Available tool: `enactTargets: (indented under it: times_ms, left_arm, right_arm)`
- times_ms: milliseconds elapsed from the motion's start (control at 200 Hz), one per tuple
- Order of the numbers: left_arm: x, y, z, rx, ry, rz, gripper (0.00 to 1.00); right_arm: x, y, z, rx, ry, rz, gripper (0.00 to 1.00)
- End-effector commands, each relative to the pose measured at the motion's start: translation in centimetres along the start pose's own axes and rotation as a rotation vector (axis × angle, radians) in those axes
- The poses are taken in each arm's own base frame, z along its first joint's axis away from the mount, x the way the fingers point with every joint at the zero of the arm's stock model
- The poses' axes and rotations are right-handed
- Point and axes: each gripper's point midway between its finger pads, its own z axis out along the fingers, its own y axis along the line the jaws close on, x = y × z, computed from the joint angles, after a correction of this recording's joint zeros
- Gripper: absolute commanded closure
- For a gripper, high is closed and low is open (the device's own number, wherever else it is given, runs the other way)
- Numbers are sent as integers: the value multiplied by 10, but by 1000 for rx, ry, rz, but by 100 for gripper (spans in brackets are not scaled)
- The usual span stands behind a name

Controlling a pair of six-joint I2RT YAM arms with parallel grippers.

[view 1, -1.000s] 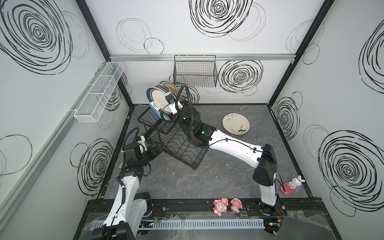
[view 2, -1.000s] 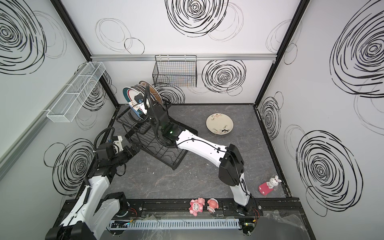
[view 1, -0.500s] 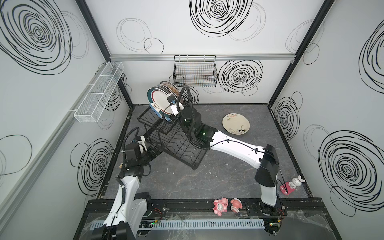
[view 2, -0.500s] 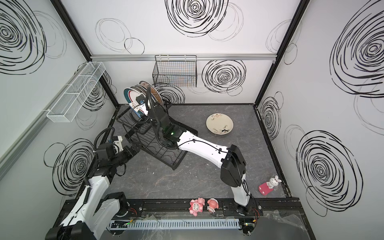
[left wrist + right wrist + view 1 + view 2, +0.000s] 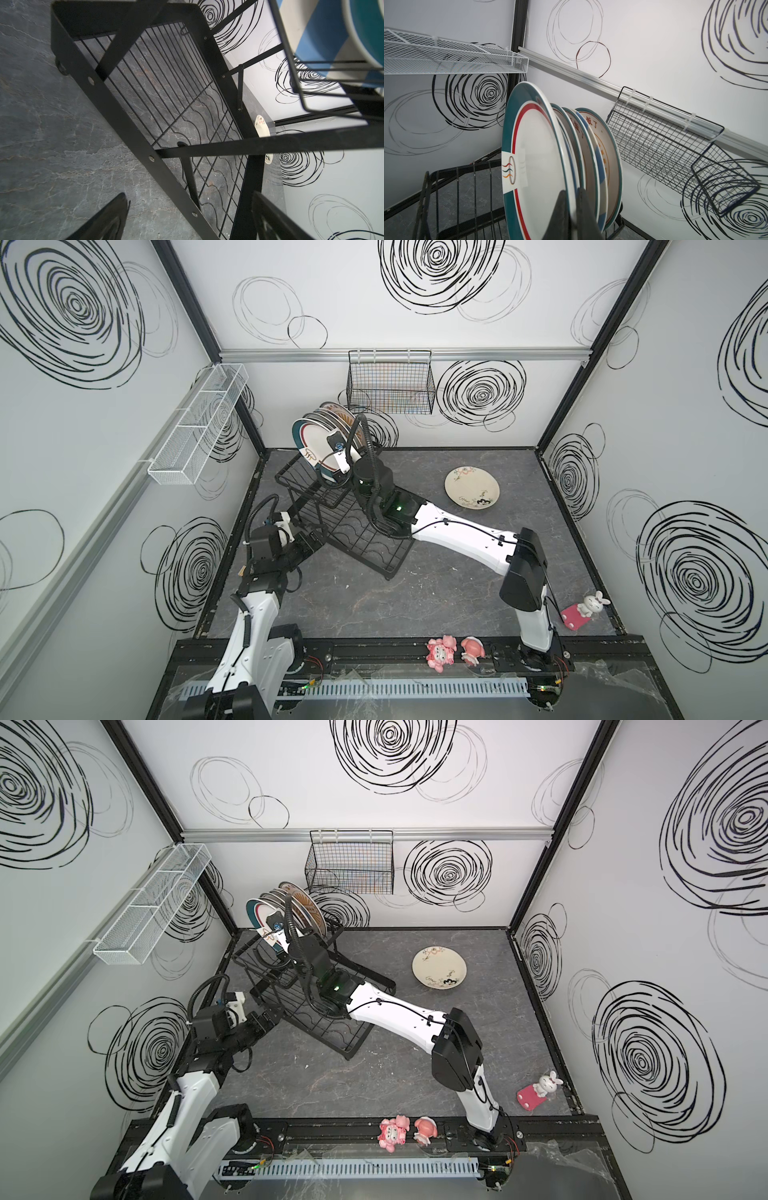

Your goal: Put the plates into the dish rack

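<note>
The teal-rimmed plate (image 5: 533, 162) is clamped by the right gripper (image 5: 572, 194), upright in the upper tier of the dish rack (image 5: 361, 535). The left gripper (image 5: 189, 194) is spread at its rail. Released unseated, the plate could be toppled.

Extended right arm (image 5: 457, 531), right end effector (image 5: 572, 193) clamped; left end effector (image 5: 189, 194) spread wide.

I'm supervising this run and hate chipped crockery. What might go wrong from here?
1. The right gripper pinches the teal-rimmed plate by its rim, close against the other racked plates; it may knock them on release.
2. Those plates all stand at the raised end of the dish rack while the left gripper is open, not clamping it, so the rack might shift or tip.
</note>
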Motion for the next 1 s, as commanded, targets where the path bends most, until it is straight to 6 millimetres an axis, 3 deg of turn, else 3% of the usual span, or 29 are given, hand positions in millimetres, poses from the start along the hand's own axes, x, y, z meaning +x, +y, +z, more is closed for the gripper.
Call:
enactTargets:
  times_ms: [0,445,765,996]
  left_arm:
    - [-8,-5,0,29,-31,20,4]
    - [-7,-7,0,39,-27,25,4]
    - [-7,-7,0,40,-28,23,4]
    - [-6,-8,0,43,-27,24,4]
  right_arm:
    - [-13,-15,4,71,-16,-2,100]
    - [-3,-2,23,85,11,-35,100]
    - [3,3,27,77,20,-29,100]
    - [5,5,28,73,29,-35,91]
